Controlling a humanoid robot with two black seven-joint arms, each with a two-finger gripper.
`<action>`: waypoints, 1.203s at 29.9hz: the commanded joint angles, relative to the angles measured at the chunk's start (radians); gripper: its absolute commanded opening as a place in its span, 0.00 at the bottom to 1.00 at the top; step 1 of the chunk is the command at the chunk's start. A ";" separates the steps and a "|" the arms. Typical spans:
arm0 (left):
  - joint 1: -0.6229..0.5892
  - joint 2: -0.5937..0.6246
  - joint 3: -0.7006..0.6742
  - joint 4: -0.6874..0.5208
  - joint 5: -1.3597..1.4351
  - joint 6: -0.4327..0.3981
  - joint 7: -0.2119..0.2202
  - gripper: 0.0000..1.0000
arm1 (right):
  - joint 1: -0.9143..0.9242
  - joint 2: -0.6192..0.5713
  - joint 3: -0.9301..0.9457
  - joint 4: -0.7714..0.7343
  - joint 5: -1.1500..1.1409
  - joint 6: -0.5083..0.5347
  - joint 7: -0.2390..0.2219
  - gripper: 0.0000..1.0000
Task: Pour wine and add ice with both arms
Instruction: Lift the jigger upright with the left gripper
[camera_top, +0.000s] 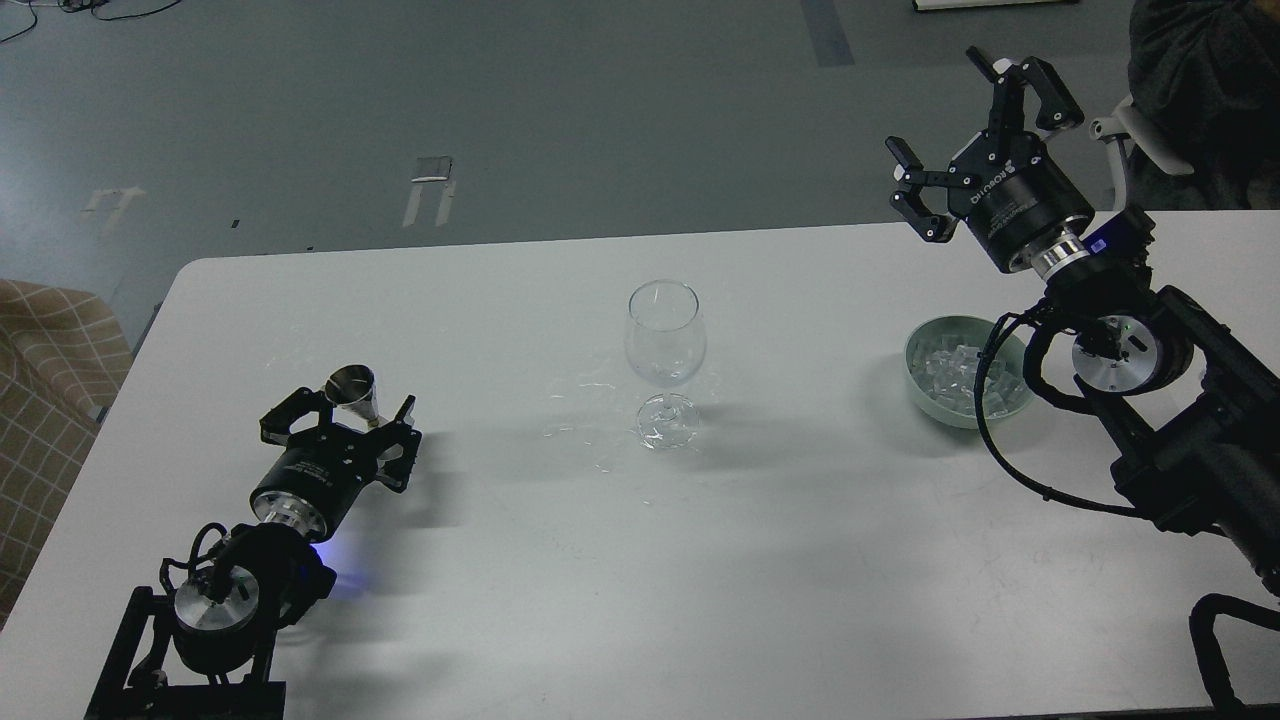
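White tabletop fills most of the view, its far edge running across just behind the right gripper and its rounded far-left corner lying well beyond the left gripper. The left gripper lies low over the table near the left side, its fingers spread around a small metal jigger that stands with its open mouth up; whether the fingers press on the jigger or only flank it cannot be told. To the right of this gripper a broad bare stretch of table runs to the wine glass, which stands upright on its foot, well apart from both grippers. Small clear splashes dot the surface just left of the glass foot. Any wine in the bowl of the glass is too clear to make out.

The right gripper is raised near the far right edge of the table, fingers spread wide with nothing between them. Below it and toward the robot sits a pale green bowl heaped with ice cubes; the right arm's black cable loops across the bowl's right side. Between bowl and glass the table is open. The near half of the table in front of both grippers is likewise open.
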 joint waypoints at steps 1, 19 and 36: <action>-0.002 0.000 0.000 0.001 0.000 -0.001 -0.001 0.56 | 0.000 0.000 0.000 0.000 0.000 0.000 0.001 1.00; 0.005 -0.001 0.034 -0.001 -0.003 -0.051 -0.007 0.26 | -0.002 0.003 0.000 0.000 0.000 -0.006 -0.001 1.00; -0.006 -0.004 0.034 -0.024 -0.023 -0.040 0.004 0.00 | -0.002 0.003 0.000 0.002 0.000 -0.009 0.000 1.00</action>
